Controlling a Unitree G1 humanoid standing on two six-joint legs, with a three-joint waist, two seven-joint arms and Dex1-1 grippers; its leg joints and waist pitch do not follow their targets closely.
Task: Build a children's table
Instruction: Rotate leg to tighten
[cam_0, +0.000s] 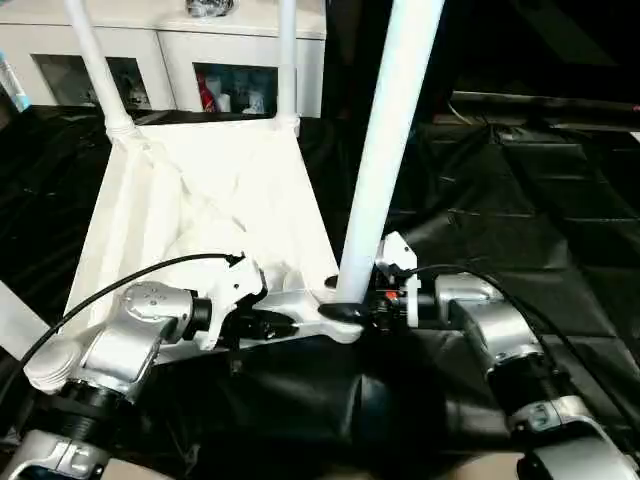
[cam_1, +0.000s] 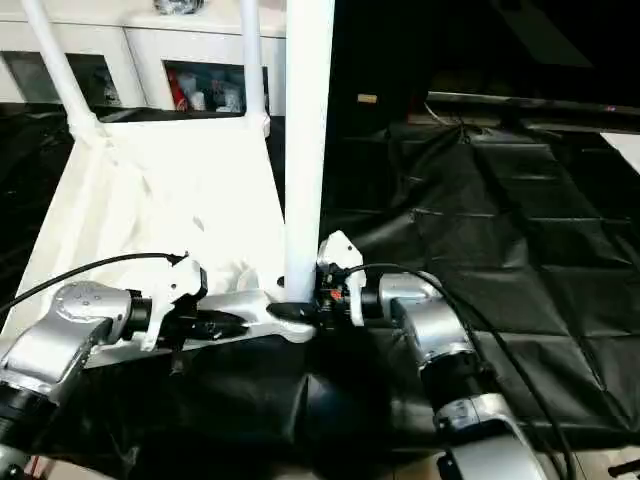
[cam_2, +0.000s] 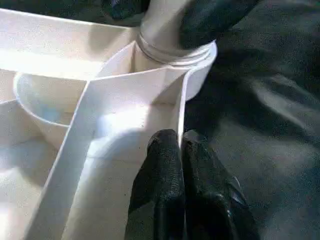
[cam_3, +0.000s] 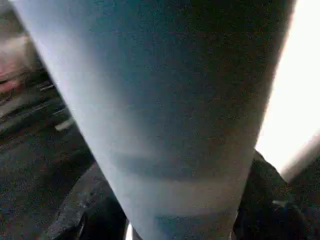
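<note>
Tabletop lies upside down on black sheet, ribbed underside up, filling left half of head views. Two legs already stand in the far corners: far-left leg leaning left, far-right leg about upright. Cabinet with glass doors sits behind them.

Left gripper reaches in from the left along the near edge of the tabletop. Left wrist view shows its two black fingers pressed together, closed on the thin near rim wall of the tabletop, one finger inside the rim, one outside. Just beyond the fingertips is the near-right corner socket, with a tube seated in it.

That tube is the near leg, standing in the near-right socket, tilted slightly right at the top in left eye view, about upright in right eye view. Its base meets the socket right at the tabletop's near-right corner.

Right gripper comes in from the right, at the leg's base just above the socket. Its black fingers show either side of the tube in right wrist view, clamped on the near leg. Right forearm runs back over the black sheet to the lower right.
</note>
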